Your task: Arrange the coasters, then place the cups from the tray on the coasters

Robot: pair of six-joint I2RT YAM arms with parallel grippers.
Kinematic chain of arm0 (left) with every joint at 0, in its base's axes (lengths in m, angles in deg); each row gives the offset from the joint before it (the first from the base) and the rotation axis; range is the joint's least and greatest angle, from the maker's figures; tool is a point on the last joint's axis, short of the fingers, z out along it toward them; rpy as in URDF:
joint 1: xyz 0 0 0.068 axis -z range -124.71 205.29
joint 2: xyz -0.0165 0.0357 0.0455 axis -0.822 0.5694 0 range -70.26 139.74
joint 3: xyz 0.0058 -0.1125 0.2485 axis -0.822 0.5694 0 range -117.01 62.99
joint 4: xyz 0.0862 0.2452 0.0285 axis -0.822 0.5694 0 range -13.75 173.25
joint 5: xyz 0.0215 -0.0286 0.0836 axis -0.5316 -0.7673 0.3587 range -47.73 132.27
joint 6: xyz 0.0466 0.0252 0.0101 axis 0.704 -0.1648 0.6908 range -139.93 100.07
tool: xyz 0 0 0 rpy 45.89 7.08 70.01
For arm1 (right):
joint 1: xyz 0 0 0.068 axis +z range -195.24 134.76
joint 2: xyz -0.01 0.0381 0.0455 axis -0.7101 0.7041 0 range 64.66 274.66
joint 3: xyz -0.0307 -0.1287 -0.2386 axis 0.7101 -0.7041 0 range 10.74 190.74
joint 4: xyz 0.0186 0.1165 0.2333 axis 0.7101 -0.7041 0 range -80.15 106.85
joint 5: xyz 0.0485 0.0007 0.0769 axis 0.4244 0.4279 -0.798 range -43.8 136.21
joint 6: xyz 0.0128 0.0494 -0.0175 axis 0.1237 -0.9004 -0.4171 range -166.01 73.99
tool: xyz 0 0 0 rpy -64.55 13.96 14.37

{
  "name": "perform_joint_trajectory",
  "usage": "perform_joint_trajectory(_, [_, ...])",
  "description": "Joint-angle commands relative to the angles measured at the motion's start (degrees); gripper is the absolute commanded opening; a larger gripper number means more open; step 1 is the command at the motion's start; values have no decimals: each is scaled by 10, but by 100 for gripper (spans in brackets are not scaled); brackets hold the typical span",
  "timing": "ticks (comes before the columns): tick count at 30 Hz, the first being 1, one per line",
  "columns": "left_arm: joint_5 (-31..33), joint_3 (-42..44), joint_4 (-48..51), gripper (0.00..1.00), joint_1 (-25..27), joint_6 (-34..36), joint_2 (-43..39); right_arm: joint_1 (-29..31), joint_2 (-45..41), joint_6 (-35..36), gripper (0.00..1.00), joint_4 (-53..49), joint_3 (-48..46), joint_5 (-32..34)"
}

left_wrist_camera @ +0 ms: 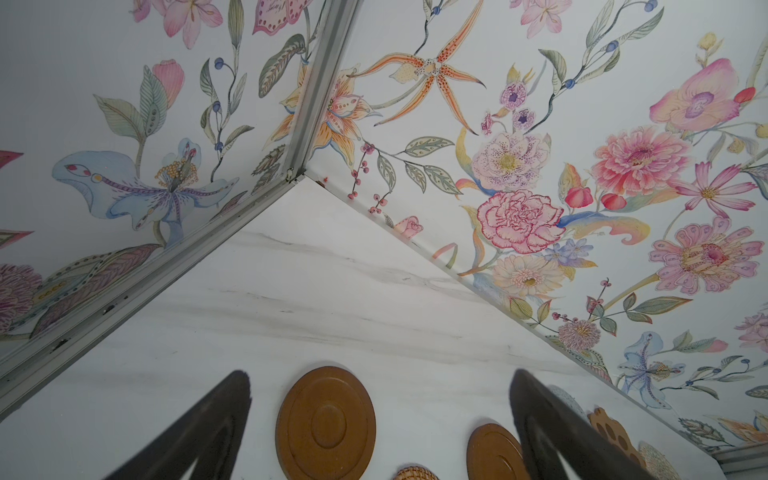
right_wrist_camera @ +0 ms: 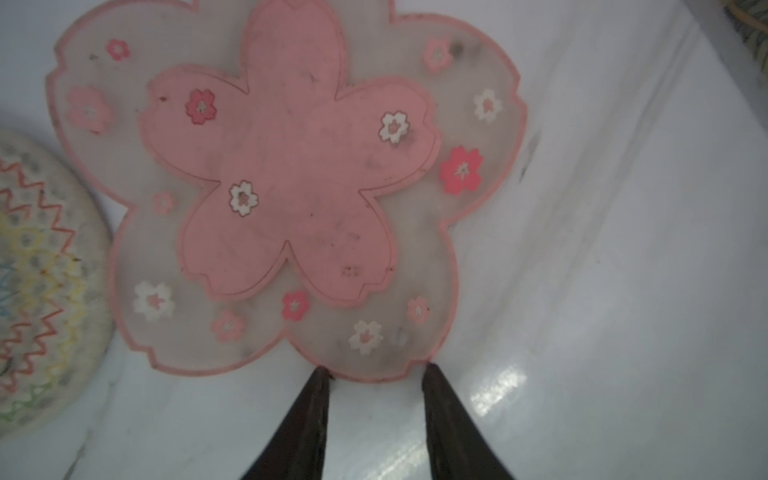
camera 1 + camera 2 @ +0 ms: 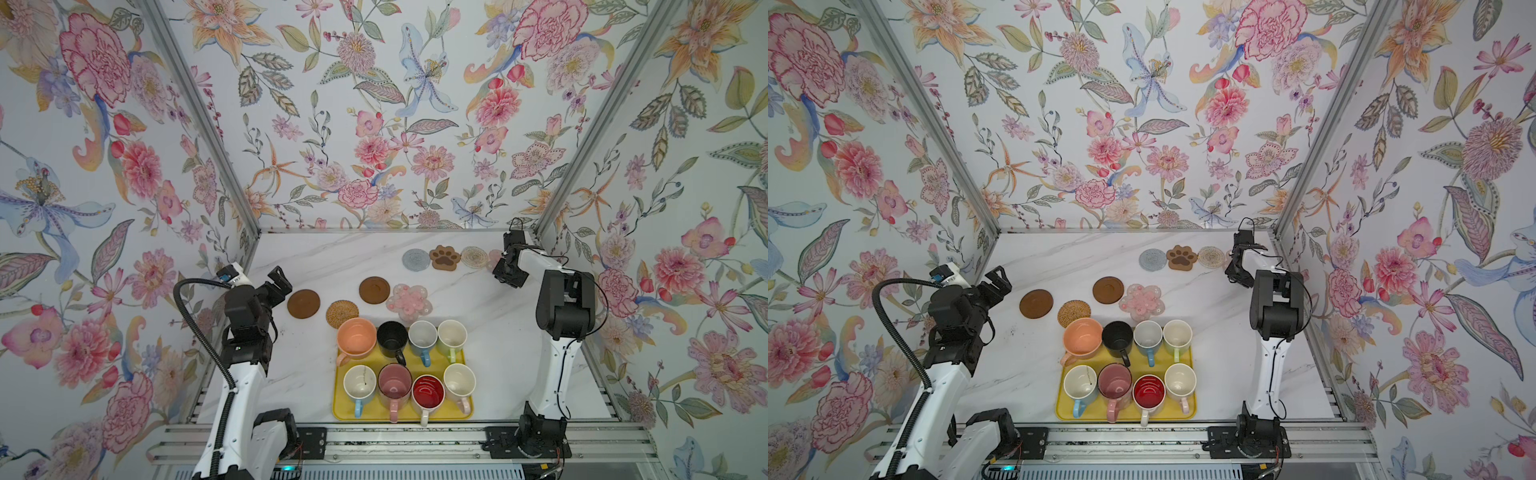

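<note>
On the yellow tray (image 3: 466,412) stand several cups, among them the peach cup (image 3: 356,336) and the black cup (image 3: 392,336). Two brown discs (image 3: 304,304) (image 3: 374,289), a rattan coaster (image 3: 342,314) and a pink flower coaster (image 3: 409,300) lie behind the tray. At the back right lie a grey coaster (image 3: 416,259), a paw coaster (image 3: 444,257), a clear coaster (image 3: 474,257) and a second pink flower coaster (image 2: 286,166). My right gripper (image 2: 376,368) has its tips apart at the edge of one petal of that flower. My left gripper (image 1: 380,374) hangs wide open above a brown disc (image 1: 326,422).
Flowered walls with metal corner posts (image 3: 582,137) close in the white marble table (image 3: 316,257) on three sides. The right arm's elbow (image 3: 563,301) stands close to the right wall. A metal rail (image 3: 399,440) runs along the table's front edge.
</note>
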Motion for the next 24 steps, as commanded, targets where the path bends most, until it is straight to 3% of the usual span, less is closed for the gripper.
perform_joint_trajectory(1, [-7, 4, -6, 99, -7, -2, -8, -11, 28, 5, 40, -38, 10, 11])
perform_joint_trajectory(16, [-24, -3, -1, 99, -8, -5, 7, -25, 47, 31, 43, -51, 66, -2])
perform_joint_trajectory(21, [-92, -58, 53, 99, -7, 12, 70, -24, -10, 34, 45, -50, 59, -1])
perform_joint_trajectory(24, [-147, -90, 68, 98, -3, 12, 117, -18, -74, 40, 53, -34, 35, -2])
